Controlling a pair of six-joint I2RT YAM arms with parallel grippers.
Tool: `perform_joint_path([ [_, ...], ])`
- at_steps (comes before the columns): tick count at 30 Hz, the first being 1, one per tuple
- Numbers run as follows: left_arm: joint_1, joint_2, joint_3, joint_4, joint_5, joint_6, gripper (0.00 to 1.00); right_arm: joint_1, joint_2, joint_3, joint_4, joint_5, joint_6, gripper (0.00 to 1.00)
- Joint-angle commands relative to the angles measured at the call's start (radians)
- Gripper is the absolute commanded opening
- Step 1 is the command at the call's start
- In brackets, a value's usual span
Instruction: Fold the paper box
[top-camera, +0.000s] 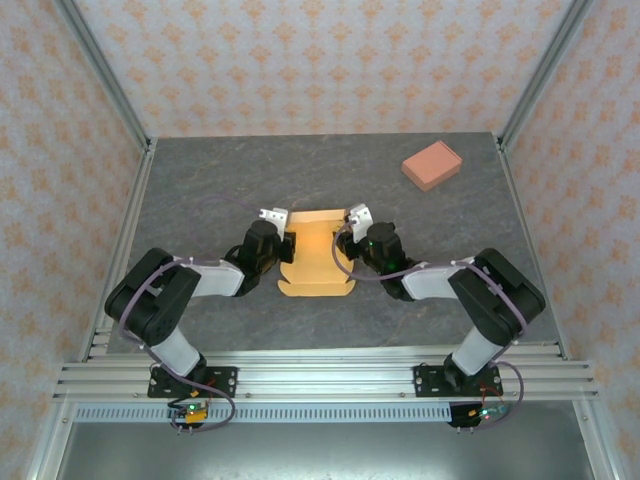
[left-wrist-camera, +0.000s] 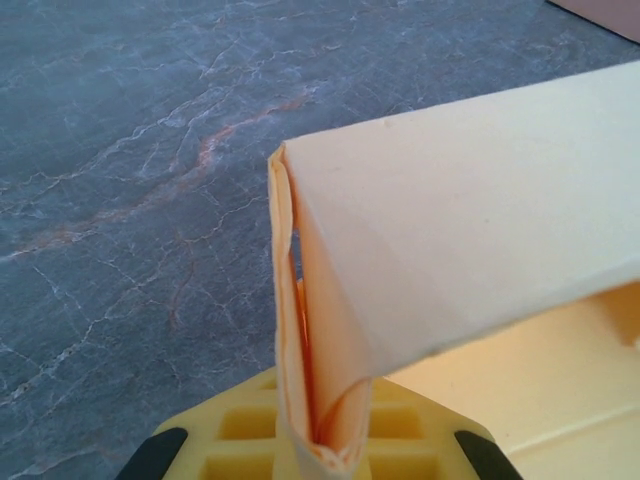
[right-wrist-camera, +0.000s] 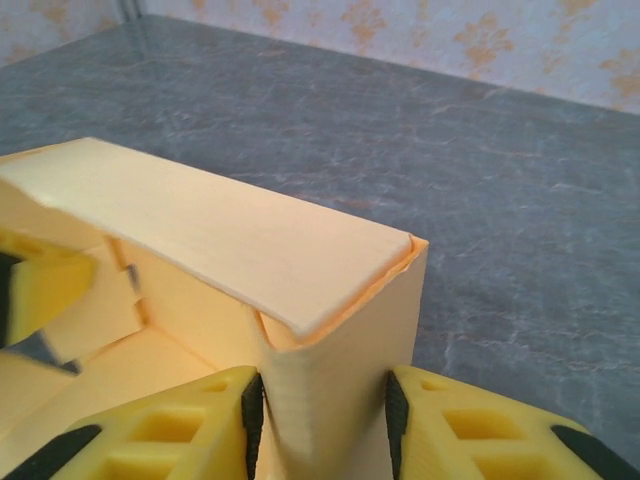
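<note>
salmon block (top-camera: 431, 165): far right | table (top-camera: 200, 190): grey marbled

Shows pale yellow-orange paper box (top-camera: 316, 255), dark grey marbled table (top-camera: 220, 180) with rust-coloured veins, salmon-pink block (top-camera: 431, 165), yellow-and-black right gripper (right-wrist-camera: 322, 390), black arms (top-camera: 150, 300), and pale wallpaper (top-camera: 300, 60) patterned with orange floral motifs.

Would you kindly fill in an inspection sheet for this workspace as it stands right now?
Surface: grey marbled table, no spills seen.
Job's things: yellow paper box at centre, partly folded, side walls raised.
Clutter: pink block at far right, apart from the box.
Grippers: left gripper shut on the box's left wall; right gripper part open around its right wall.
Cables: purple cables run along both arms.
Surroundings: patterned walls, metal frame posts.
</note>
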Motion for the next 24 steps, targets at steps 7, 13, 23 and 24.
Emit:
perform_joint_path([
  [7, -0.080, -0.115, 0.037, -0.119, -0.105, -0.086, 0.00, 0.086, 0.138, 0.127, 0.264, 0.479, 0.004, 0.22],
  [13, -0.087, -0.139, 0.076, -0.202, -0.108, -0.160, 0.00, 0.119, 0.192, 0.177, 0.316, 0.803, 0.042, 0.00],
  [23, -0.101, -0.181, 0.061, -0.227, -0.193, -0.239, 0.00, 0.118, 0.168, 0.168, 0.190, 0.852, 0.177, 0.04],
  [24, -0.102, -0.180, 0.065, -0.233, -0.196, -0.238, 0.00, 0.118, 0.155, 0.160, 0.184, 0.797, 0.188, 0.12],
])
